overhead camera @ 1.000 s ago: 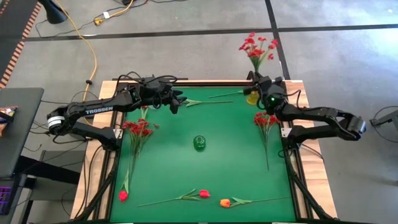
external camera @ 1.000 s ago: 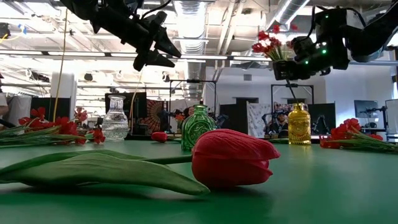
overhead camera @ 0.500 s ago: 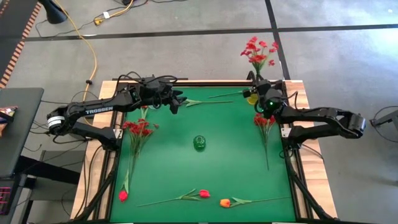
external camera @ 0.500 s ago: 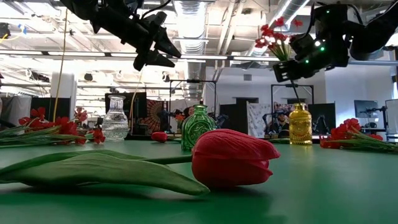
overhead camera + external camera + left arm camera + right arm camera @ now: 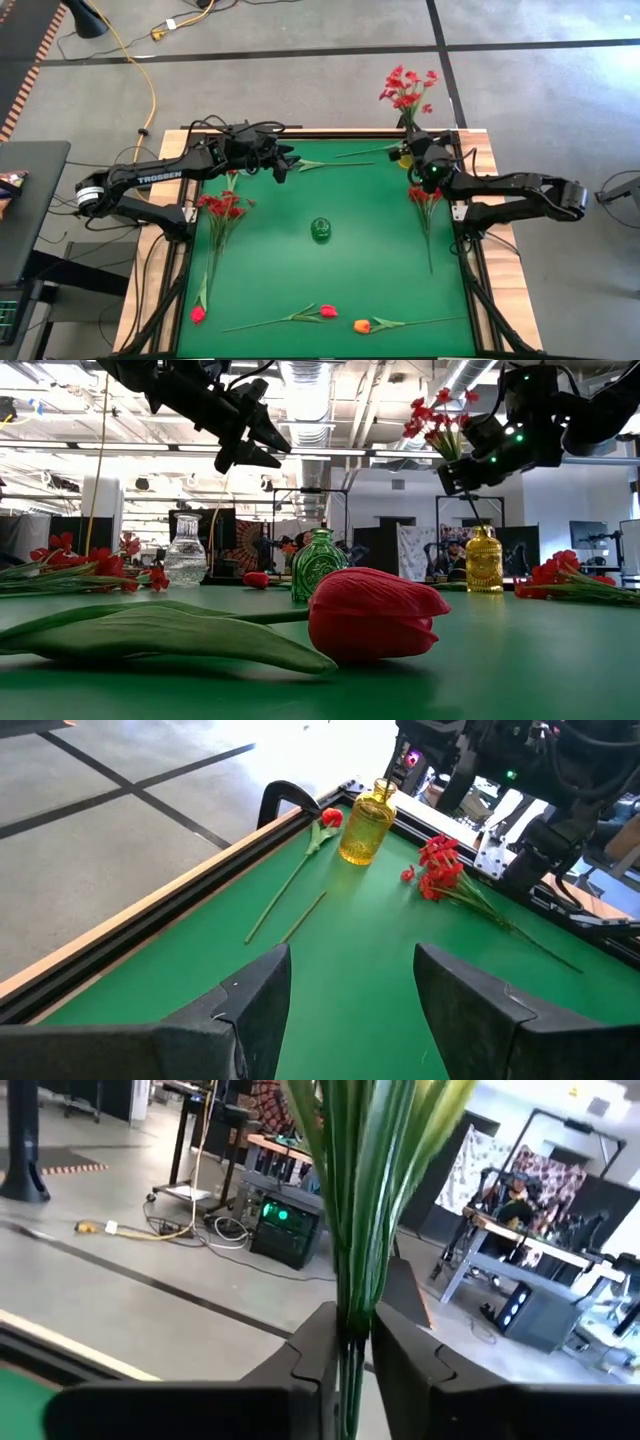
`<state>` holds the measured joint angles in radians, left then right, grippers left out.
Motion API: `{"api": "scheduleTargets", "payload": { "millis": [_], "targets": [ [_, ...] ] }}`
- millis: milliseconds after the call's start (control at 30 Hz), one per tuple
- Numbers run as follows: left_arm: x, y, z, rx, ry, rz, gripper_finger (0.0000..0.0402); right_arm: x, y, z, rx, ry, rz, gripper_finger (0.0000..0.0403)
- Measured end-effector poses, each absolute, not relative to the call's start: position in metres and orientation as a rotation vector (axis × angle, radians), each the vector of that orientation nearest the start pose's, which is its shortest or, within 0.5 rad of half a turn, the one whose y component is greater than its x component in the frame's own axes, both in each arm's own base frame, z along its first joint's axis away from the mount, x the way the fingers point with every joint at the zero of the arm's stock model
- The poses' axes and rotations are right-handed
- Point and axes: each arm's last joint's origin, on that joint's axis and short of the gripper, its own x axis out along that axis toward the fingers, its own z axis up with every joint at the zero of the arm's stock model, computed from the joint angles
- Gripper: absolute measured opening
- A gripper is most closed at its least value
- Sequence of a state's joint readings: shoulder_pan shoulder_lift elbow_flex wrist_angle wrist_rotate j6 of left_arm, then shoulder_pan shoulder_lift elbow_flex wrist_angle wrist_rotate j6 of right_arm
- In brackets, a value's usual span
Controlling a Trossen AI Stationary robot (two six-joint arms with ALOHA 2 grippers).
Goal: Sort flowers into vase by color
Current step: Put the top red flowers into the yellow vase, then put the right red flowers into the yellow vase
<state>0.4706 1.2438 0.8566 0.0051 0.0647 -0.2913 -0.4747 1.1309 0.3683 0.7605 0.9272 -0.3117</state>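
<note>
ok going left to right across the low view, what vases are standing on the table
clear glass vase → green glass vase → yellow vase, the last with the right gripper above it, holding a spray of red blossoms whose stem runs down into its mouth

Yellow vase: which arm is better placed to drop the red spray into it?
Right. Its end effector holds the red spray's stems directly above the yellow vase at the table's far right corner. The left end effector, open and empty, hovers across the table near the far edge.
</note>
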Motion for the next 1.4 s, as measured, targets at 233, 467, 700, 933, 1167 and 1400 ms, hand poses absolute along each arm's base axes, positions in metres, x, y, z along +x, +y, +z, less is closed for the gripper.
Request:
{"api": "scheduleTargets", "payload": {
  "millis": [233, 467, 700, 933, 1167, 1400],
  "targets": [
    [0.245, 0.123, 0.281, -0.389, 0.311, 0.448, 0.0200, 0.176, -0.113, 0.216, -0.281, 0.266, -1.495, 0.0169],
    [0.245, 0.123, 0.281, -0.391, 0.310, 0.448, 0.0200, 0.179, -0.104, 0.217, -0.336, 0.334, -1.541, 0.0219],
    [0.245, 0.123, 0.281, -0.390, 0.310, 0.449, 0.0200, 0.183, -0.092, 0.217, -0.352, 0.362, -1.570, 0.0220],
    [0.245, 0.123, 0.281, -0.389, 0.310, 0.449, 0.0200, 0.182, -0.086, 0.227, -0.349, 0.351, -1.560, 0.0220],
    [0.245, 0.123, 0.281, -0.391, 0.310, 0.448, 0.0200, 0.188, -0.085, 0.246, -0.375, 0.459, -1.517, 0.0220],
    [0.246, 0.122, 0.281, -0.392, 0.310, 0.444, 0.0200, 0.186, -0.083, 0.253, -0.218, 0.591, -1.325, 0.0220]
  ]
}}
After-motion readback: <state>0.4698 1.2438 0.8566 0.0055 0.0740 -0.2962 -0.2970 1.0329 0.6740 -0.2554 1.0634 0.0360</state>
